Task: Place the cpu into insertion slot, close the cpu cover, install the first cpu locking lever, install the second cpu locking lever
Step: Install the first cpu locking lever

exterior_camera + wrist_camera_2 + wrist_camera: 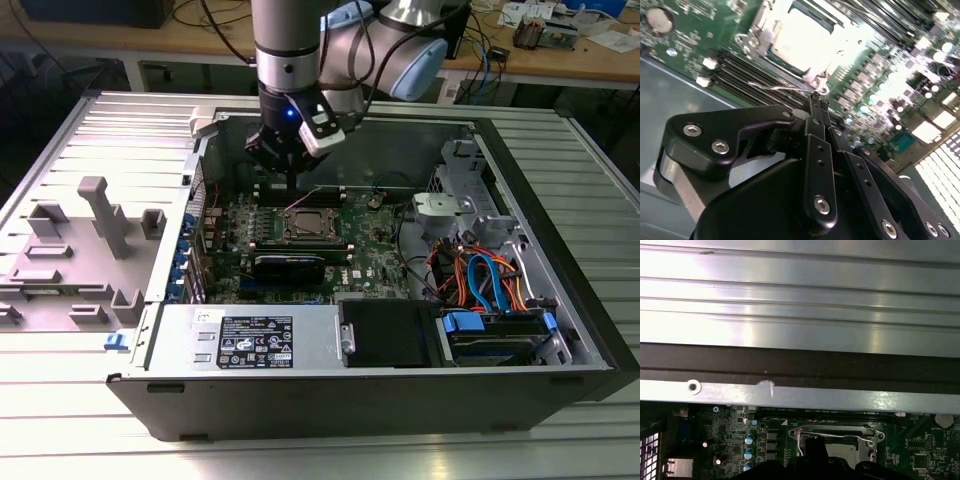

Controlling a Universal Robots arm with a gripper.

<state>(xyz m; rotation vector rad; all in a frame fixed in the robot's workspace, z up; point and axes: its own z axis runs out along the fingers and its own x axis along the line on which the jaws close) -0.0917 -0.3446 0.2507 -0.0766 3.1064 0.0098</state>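
Arm pointing straight down, end effector [816, 101] pressed together, near cpu [805, 40]

Exterior view: raised, mid-distance, facing down into the open computer case [400, 400]; arm [285, 40] at 12 o'clock.
Both wrist views: close, behind the gripper [816, 102] [813, 445].
Shared: cpu socket [308, 225] [800, 42] [837, 442].

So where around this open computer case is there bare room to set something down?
The ribbed table is bare in front of the case, nearest the exterior camera, and along the exterior view's right. Crowded: the grey fixture on the exterior view's left, and inside, the motherboard under the gripper and the cables.
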